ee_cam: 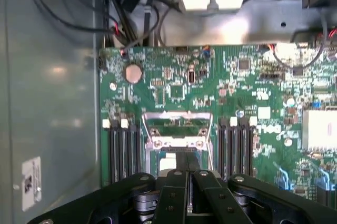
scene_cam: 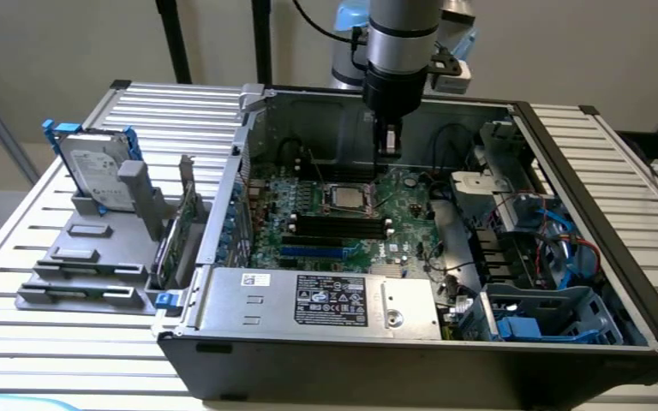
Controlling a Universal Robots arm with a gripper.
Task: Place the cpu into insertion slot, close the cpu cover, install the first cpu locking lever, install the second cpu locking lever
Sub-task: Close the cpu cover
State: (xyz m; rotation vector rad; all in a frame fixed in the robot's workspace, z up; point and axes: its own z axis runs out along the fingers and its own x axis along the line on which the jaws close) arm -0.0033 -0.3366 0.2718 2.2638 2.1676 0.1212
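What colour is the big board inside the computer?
The motherboard is green, clearest in the wrist view.

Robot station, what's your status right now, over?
Hand shut, over the small black-rimmed square socket on the green motherboard. Silvery metal cover frame close by. Nothing in the way.
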